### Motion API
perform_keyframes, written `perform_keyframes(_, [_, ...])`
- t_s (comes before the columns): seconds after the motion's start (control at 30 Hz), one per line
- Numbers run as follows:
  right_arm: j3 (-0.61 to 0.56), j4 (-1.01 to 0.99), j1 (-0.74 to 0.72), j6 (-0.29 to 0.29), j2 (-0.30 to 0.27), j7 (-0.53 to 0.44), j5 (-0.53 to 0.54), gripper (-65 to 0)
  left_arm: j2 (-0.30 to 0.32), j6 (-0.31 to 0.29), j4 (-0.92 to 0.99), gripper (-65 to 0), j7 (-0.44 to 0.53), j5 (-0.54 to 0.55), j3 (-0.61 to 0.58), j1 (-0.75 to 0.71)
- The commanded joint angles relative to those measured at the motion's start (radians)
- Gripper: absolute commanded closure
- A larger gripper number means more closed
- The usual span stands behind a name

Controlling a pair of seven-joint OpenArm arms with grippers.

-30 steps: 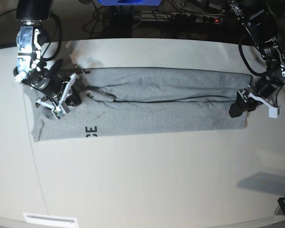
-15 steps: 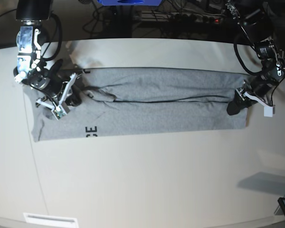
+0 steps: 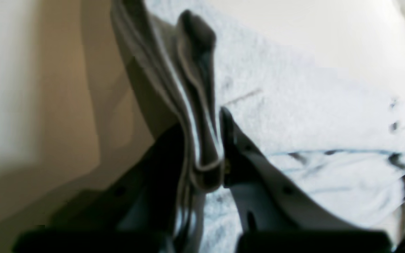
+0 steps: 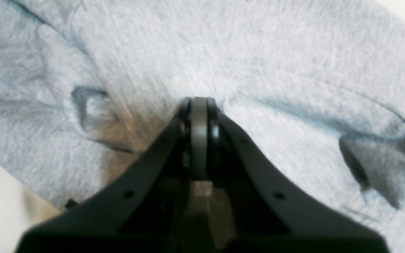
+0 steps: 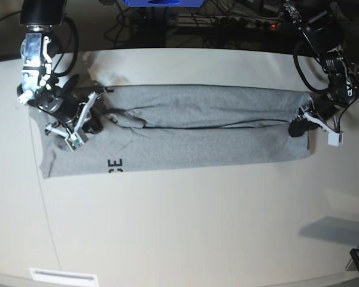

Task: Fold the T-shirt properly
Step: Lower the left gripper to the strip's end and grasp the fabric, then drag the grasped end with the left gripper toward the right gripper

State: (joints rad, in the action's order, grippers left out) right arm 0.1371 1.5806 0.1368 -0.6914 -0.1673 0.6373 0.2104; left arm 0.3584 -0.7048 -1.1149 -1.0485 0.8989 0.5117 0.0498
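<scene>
The heather-grey short-sleeved cotton T-shirt (image 5: pixel 179 131) is lying across the pale rounded table (image 5: pixel 185 227) as a long band, its two long sides already turned inward so that they are meeting along a dark seam down the middle, with a scrap of black block lettering (image 5: pixel 115 165) showing near one end. The left gripper (image 3: pixel 207 165) is pinching the stacked hem layers at one short end of the band, the cloth edges standing bunched between its closed jaws in the left wrist view. The right gripper (image 4: pixel 199 116) is pressed shut on a pinch of grey fabric at the opposite end, near the rumpled sleeve area. The garment is looking light, soft and limp, so it is likely to sag and drape between the two holds rather than keep any shape, and the layers may slide over one another if only the top one is caught. The short ends, taken through all layers, are seeming the sensible places to hold for bringing one end over the other.
</scene>
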Motion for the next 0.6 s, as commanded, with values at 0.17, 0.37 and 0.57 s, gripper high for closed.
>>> perform_keyframes(0.17, [0.0, 0.005, -0.001, -0.007, -0.004, 0.017, -0.006, -0.1, -0.011, 0.007, -0.244, 0.0, -0.014, -0.059, 0.003, -0.028])
perform_keyframes(0.37, [0.0, 0.005, -0.001, -0.007, -0.004, 0.017, -0.006, -0.1, -0.005, 0.007, -0.416, 0.0, -0.014, -0.062, -0.071, -0.057])
perform_keyframes(0.57, [0.002, 0.005, -0.001, -0.007, -0.004, 0.017, -0.006, -0.1, -0.011, 0.007, -0.495, 0.0, -0.014, -0.062, -0.155, -0.077])
